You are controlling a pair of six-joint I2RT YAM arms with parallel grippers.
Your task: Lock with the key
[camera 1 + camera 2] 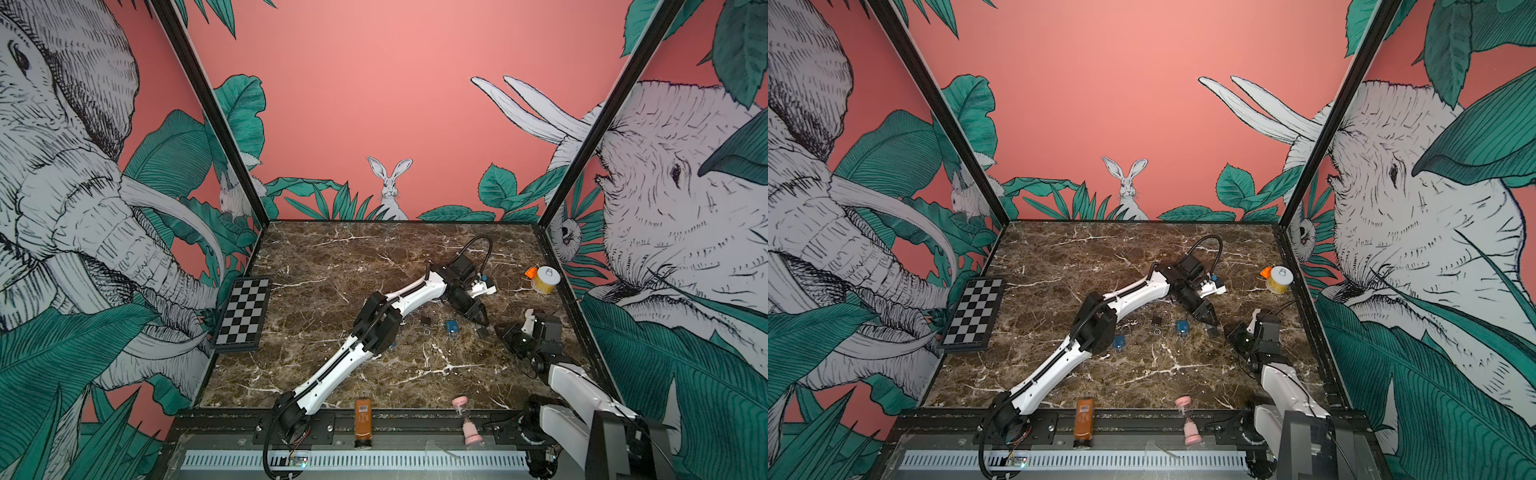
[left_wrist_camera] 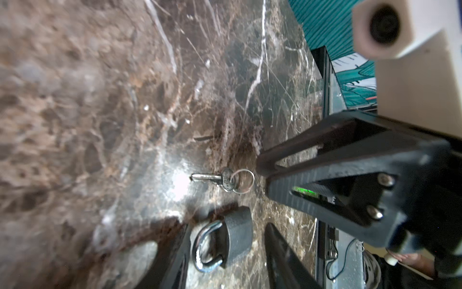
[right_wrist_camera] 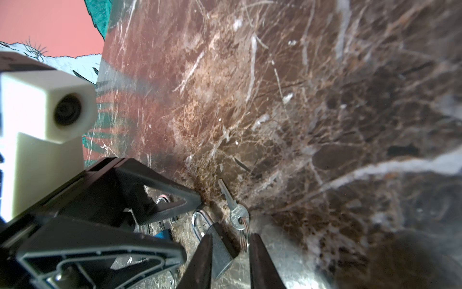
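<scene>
Padlock [image 2: 235, 232] was flat on the tabletop [image 1: 332, 257], right of centre, about midway between the near and far edges. Grey body, silver shackle [image 2: 203, 250]; couldn't tell if the shackle was latched. Key [image 2: 210, 178] on its split ring [image 2: 246, 180] was flat on the tabletop just beside the padlock, not touching it and not in the keyhole.

Left pincer [image 1: 478, 314] sat low over the padlock. Its fingers [image 2: 175, 260] were well parted, one on each side of the lock with a gap showing on both sides, gripping nothing.

Right pincer [image 1: 501, 332] faced it from the right-edge side, tips down by the tabletop just beside the ring. Jaws were only narrowly parted, nothing clamped. In the right wrist view the ring and part of the padlock body showed between its fingers [image 3: 202, 260], both loose.

Elsewhere: blue padlock [image 1: 452, 326] toward centre, chessboard [image 1: 243, 313] at the left edge, yellow spool [image 1: 545, 280] by the right edge toward the far corner, orange bottle [image 1: 363, 422] and pink hourglass [image 1: 465, 419] at the near edge.
</scene>
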